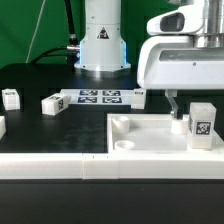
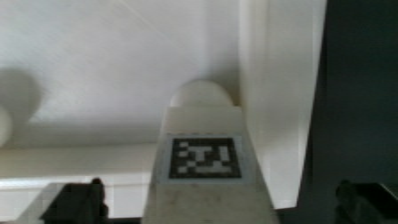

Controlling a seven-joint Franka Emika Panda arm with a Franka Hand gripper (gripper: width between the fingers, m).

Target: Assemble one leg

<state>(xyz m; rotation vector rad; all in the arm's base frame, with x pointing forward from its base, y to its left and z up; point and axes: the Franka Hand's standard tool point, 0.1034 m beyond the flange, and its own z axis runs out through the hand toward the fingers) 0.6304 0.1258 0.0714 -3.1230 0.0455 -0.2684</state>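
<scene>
Open jaws wait, one on each side of the leg
The leg (image 1: 203, 125) stands upright on the big white tray piece (image 1: 140, 135), at the exterior view's right. The jaws are not touching it. I think it is best to close softly on both sides and keep it straight

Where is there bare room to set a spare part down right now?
Bare black table lies between the marker board and the white tray. The tray floor beside the standing leg is also free. Crowded: around the open gripper and that leg.
</scene>
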